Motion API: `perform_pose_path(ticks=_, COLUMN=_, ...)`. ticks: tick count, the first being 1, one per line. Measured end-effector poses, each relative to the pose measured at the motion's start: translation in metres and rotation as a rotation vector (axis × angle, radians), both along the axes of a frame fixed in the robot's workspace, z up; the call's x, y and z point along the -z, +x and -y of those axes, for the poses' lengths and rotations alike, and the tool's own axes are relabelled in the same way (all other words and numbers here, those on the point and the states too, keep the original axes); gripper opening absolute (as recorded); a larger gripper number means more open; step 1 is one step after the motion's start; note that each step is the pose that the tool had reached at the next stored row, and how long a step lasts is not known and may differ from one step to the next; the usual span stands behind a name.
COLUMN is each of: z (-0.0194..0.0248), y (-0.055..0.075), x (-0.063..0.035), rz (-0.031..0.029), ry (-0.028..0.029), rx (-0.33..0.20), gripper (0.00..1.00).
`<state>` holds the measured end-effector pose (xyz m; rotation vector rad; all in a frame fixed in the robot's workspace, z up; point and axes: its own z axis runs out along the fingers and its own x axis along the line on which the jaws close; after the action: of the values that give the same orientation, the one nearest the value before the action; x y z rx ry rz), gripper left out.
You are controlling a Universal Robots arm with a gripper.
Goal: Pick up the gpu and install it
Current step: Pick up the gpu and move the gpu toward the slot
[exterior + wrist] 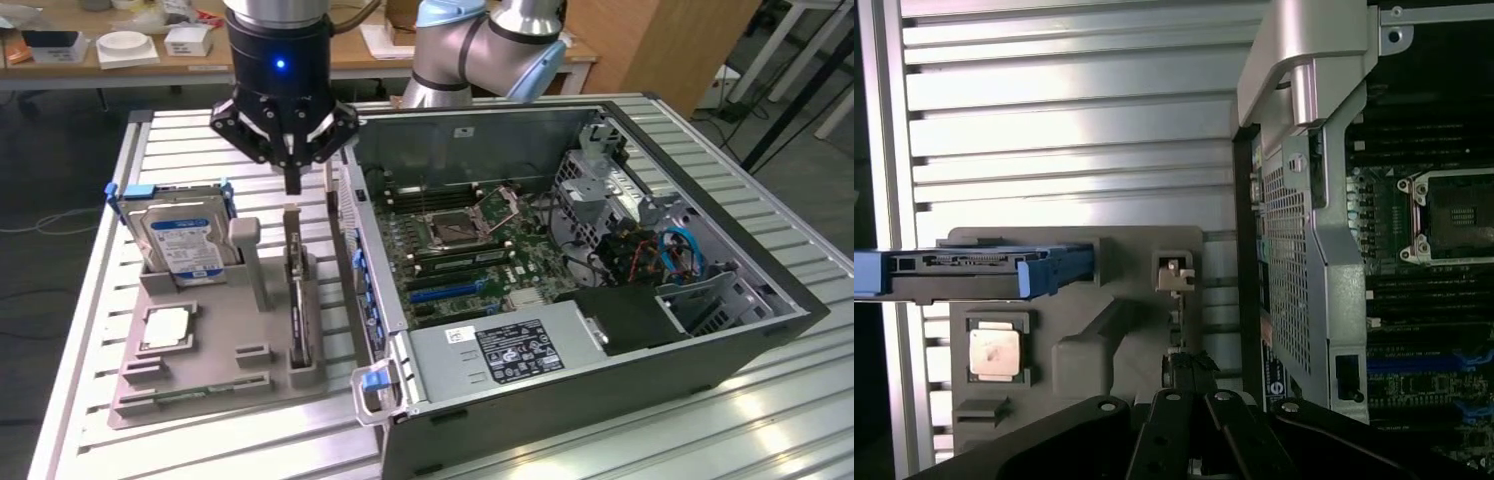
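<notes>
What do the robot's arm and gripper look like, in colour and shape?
The arm has silver tubes with pale blue joint caps. The gripper is all black: a round body with a small blue light on it, angular linkages spreading below, and slim dark jaws.

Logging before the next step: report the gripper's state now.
Gripper: fingers shut, gripping nothing, poised above the gpu, which stands on edge in the grey holder.
</notes>
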<state>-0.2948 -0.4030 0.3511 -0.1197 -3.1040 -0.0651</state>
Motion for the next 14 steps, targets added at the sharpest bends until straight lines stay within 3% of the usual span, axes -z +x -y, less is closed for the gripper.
perform_pose_path(ticks=6, z=0.0098, y=0.000, x=0.0006, rz=0.0000, ry=0.0001, rx=0.001, gripper=0.11)
perform_pose_path(ticks=14, z=0.0264, y=0.000, x=0.0020, rz=0.0001, ry=0.0001, rx=0.002, gripper=0.11)
